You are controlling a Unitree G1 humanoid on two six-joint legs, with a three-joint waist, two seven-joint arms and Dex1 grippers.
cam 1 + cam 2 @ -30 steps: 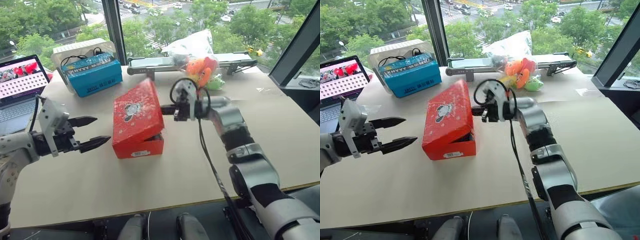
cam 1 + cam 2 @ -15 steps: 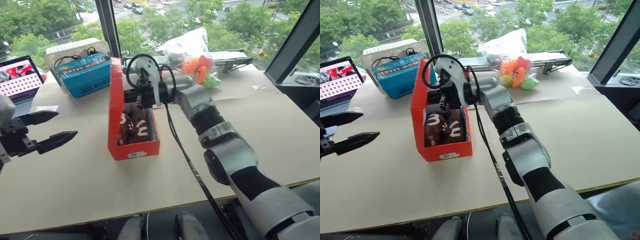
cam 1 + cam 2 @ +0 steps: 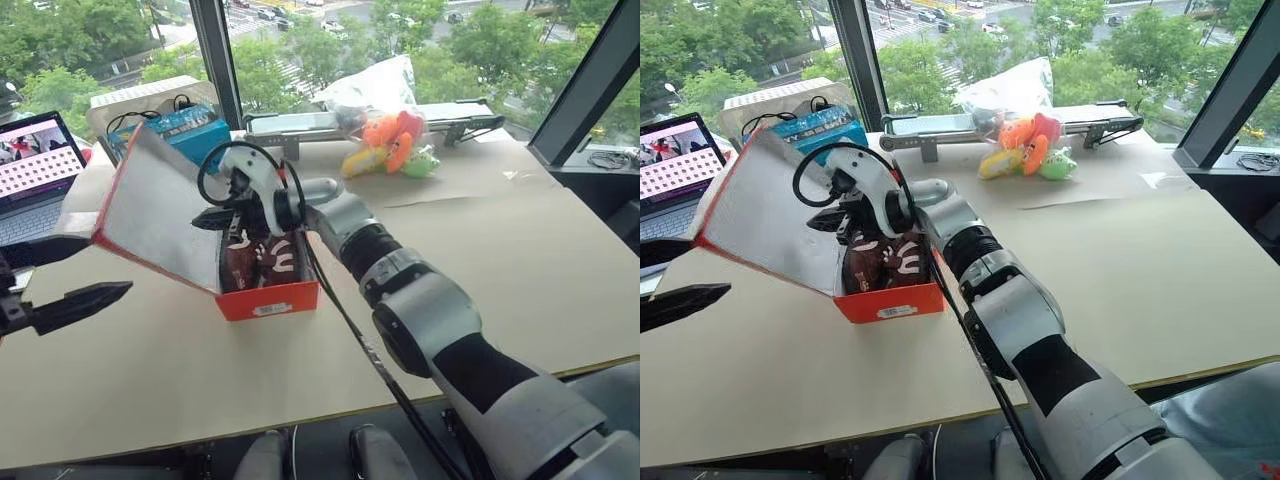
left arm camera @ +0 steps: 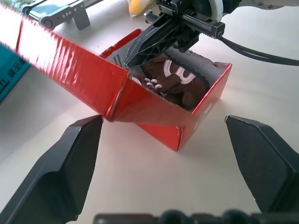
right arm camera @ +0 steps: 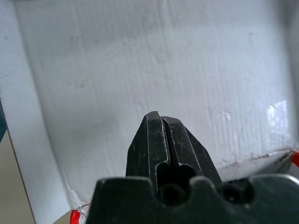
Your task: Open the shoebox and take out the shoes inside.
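Red shoebox [image 3: 268, 298] open, two brown shoes [image 3: 262, 262] inside; right jaws clenched empty, left jaws spread.

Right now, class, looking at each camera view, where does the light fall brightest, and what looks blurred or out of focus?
Left eye view: daylight from the windows falls brightest on the clear plastic bag near the window. Left wrist view: the open left gripper looms soft-edged in the foreground, while the shoes stay sharp. Right wrist view: the shut right gripper faces bright white cardboard.

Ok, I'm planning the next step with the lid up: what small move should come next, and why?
Probably draw the shut right gripper back from the shoebox lid's white inside: the lid leans open, the shoes lie exposed, and the open left gripper waits beside the box.
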